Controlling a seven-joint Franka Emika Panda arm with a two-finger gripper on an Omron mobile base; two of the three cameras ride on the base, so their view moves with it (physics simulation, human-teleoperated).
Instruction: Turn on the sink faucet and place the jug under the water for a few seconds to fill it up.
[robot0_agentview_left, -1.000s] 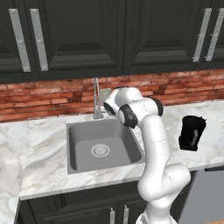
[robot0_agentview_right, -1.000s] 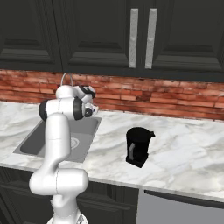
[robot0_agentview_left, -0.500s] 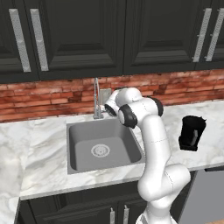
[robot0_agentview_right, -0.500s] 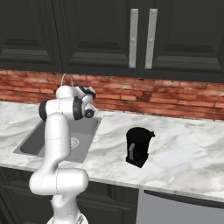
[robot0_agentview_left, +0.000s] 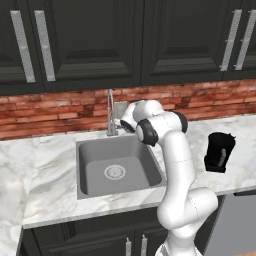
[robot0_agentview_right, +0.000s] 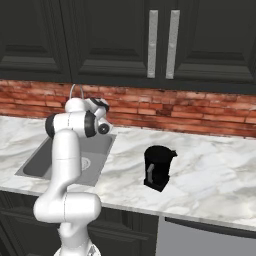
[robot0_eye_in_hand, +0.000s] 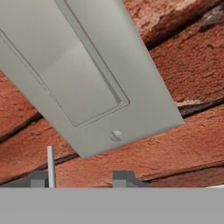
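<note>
My arm has moved slightly since the earlier frames; the things on the table sit as they did.

My fingers stand apart with nothing between them, their two grey tips showing low in the hand view, right up against the brick wall beside the sink faucet. The grey outlet plate on that wall slants across the hand view, and a thin pale rod rises just by one tip.

Taking the sink as the mark: it is a square grey basin sunk into the white marble table, dry, with the round silvery drain at its centre. The faucet rises at the middle of the sink's back rim, its long neck straight upright; no stream falls from it.

The jug stands well to the right of the sink on the marble, upright, open top upward. I cannot see inside it.

Dark cabinets with silvery handles hang above the wall.
</note>
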